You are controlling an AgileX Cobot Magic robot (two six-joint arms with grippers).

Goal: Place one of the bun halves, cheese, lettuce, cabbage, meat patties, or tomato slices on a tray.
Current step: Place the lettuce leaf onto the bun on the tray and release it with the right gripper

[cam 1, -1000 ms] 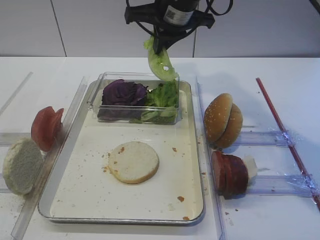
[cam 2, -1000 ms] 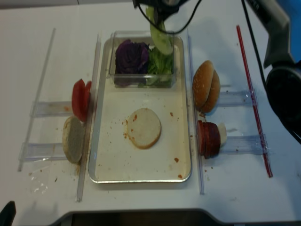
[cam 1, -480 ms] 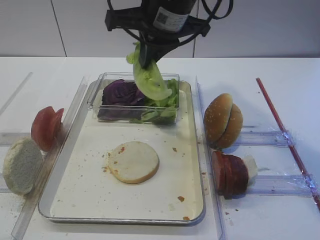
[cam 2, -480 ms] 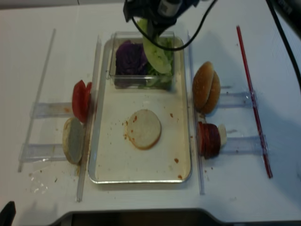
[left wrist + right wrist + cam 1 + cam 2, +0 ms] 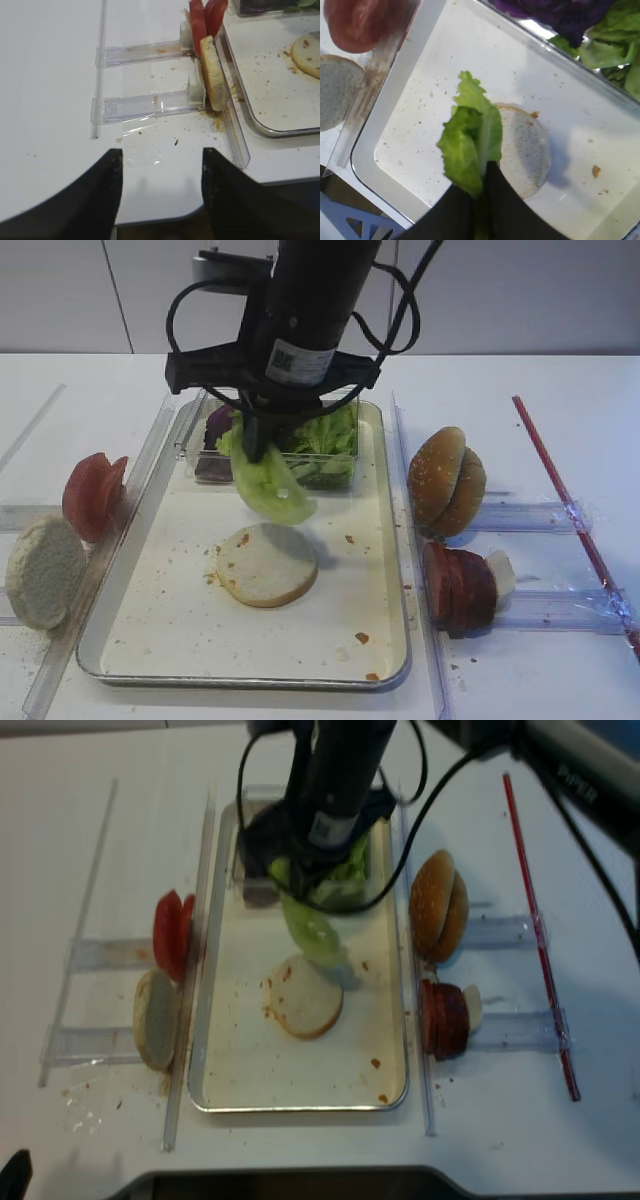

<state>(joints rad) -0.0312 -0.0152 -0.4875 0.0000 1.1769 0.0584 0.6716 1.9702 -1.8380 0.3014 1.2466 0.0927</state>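
R gripper [image 5: 479, 192] fingers clamped on lettuce [image 5: 470, 137], leaf hanging above flat bun half [image 5: 266, 563] mid-tray [image 5: 180, 635], at its 12 o'clock. L gripper [image 5: 159, 165] fingers apart, over table.

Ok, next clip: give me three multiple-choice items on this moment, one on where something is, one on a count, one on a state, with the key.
1. Where is the lettuce?
A. Hanging from the right gripper above the tray
B. Lying flat on the table left of the tray
C. Inside the clear plastic box

2. How many bun halves lie inside the tray?
A. None
B. One
C. Three

3. How does the left gripper stand?
A. Shut on a tomato slice
B. Open and empty
C. Shut on the lettuce

Key: 1 A, the leaf dangles from the closed fingers over the pale round bun half. 2 B, only that flat disc sits on the tray's surface. 3 B, the left wrist view shows its fingers spread apart over bare table with nothing between them.
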